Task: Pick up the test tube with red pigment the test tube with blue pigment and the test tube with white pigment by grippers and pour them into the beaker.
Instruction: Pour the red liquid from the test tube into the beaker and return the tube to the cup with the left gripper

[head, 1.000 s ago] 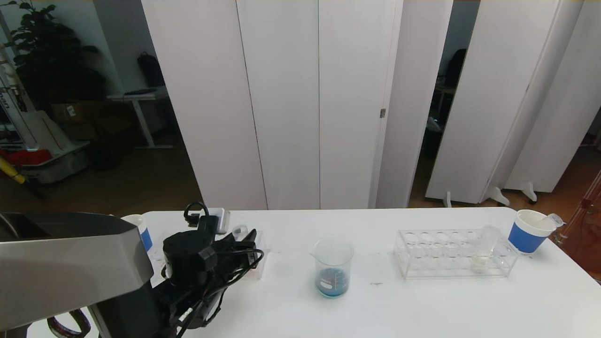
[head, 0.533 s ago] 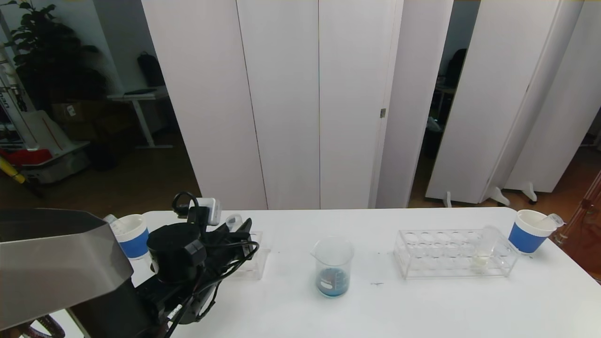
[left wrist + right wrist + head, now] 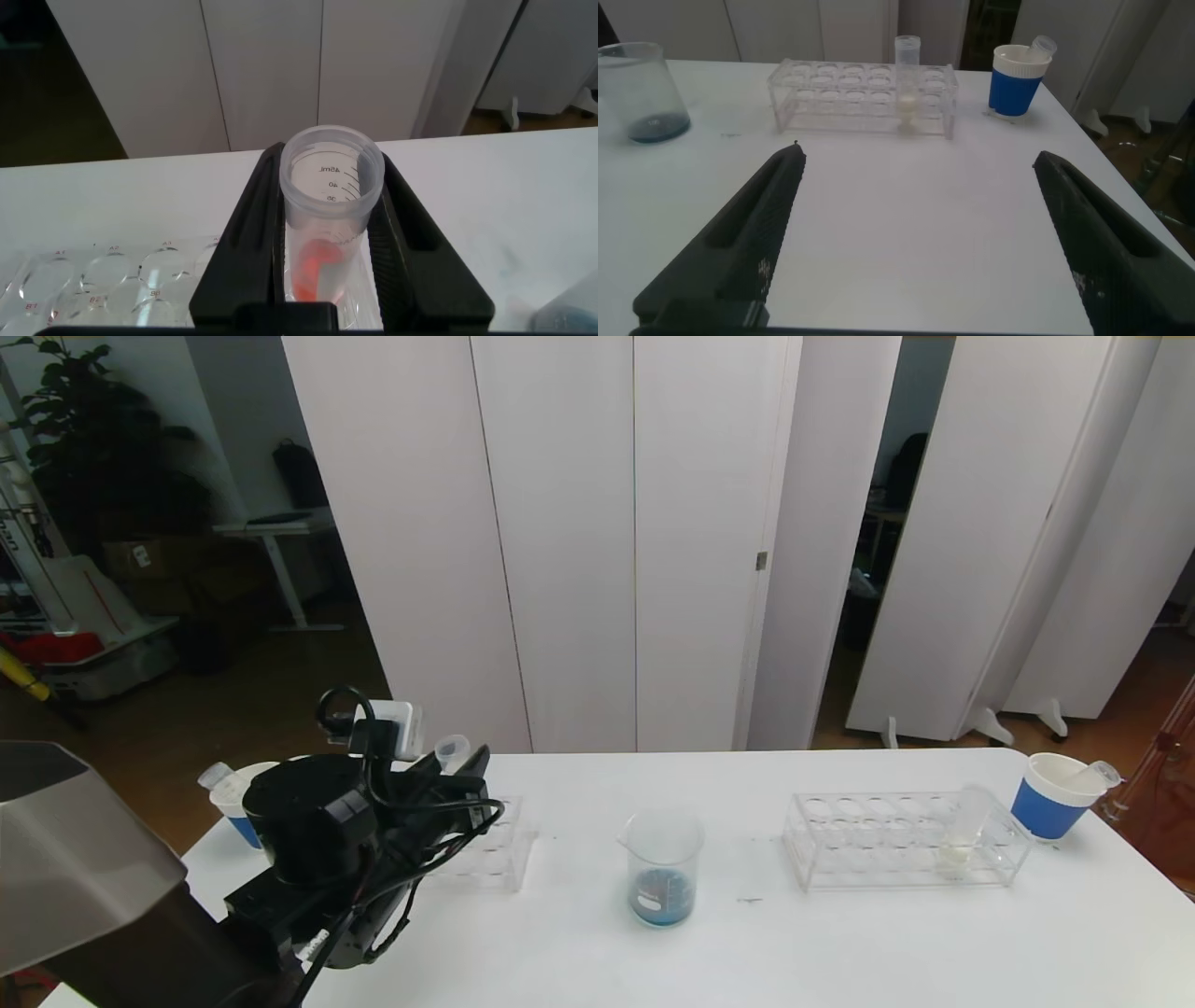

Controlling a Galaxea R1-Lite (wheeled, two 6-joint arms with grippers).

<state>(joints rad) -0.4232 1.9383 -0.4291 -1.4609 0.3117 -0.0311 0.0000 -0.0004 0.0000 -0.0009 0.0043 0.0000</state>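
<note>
Lifting clear of its rack (image 3: 485, 854), the left gripper (image 3: 464, 767) holds the red tube (image 3: 329, 219), ready for the beaker (image 3: 662, 866) to its right; right gripper (image 3: 915, 238) gapes wide.

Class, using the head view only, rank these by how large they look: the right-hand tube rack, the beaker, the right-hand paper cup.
1. Tube rack, widest.
2. Beaker.
3. Paper cup, though it stands farther back, so its true size against the beaker's is unsure.
</note>
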